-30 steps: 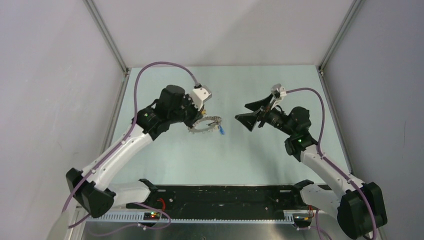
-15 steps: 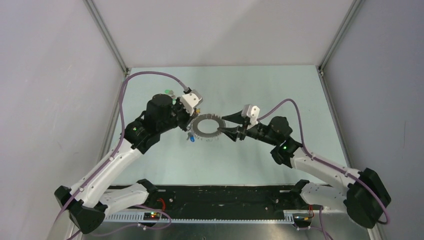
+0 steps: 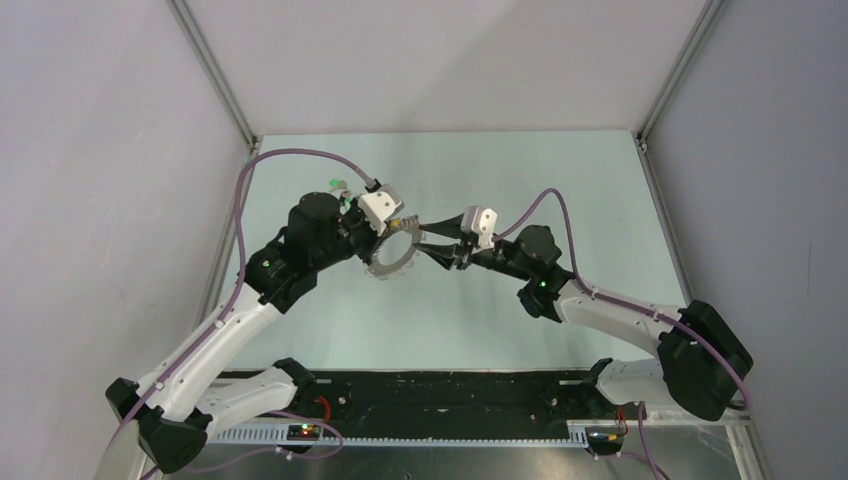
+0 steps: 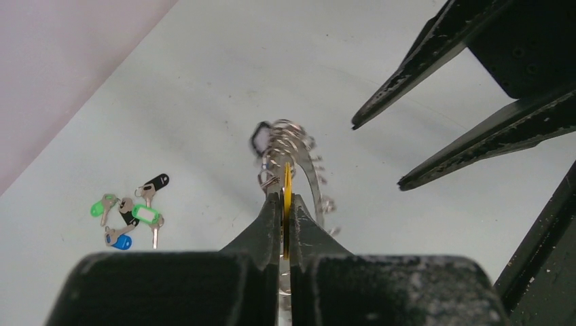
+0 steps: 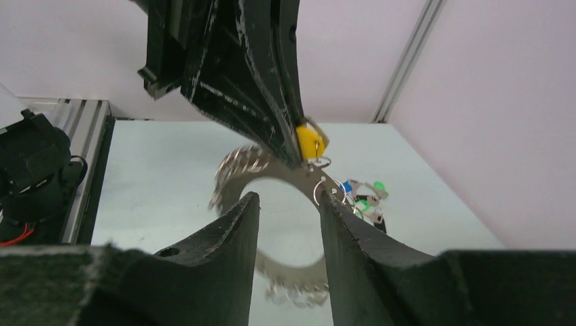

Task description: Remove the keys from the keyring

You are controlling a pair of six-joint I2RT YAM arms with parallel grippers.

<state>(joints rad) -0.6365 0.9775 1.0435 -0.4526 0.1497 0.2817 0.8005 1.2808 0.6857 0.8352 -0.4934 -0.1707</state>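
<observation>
In the left wrist view my left gripper (image 4: 286, 197) is shut on the yellow head of a key (image 4: 287, 182). The silver keyring (image 4: 299, 151) hangs from that key, clear of the table, edge-on and blurred. In the top view the keyring (image 3: 386, 262) sits just below the left gripper (image 3: 396, 227). My right gripper (image 3: 416, 234) faces it from the right. In the right wrist view the right gripper (image 5: 289, 200) has its jaws apart, and the keyring (image 5: 268, 171) and yellow key (image 5: 309, 141) lie just past its fingertips (image 5: 246, 204). Nothing is between the right jaws.
A small pile of loose keys with green, blue and black heads (image 4: 129, 214) lies on the pale table to the left of the ring, also seen as loose keys (image 5: 363, 197) and loose keys (image 3: 337, 186). Grey walls enclose the table on three sides.
The right arm swung left up to the ring and its jaws narrowed from wide open. The left arm shifted the ring a little left and tilted it.
</observation>
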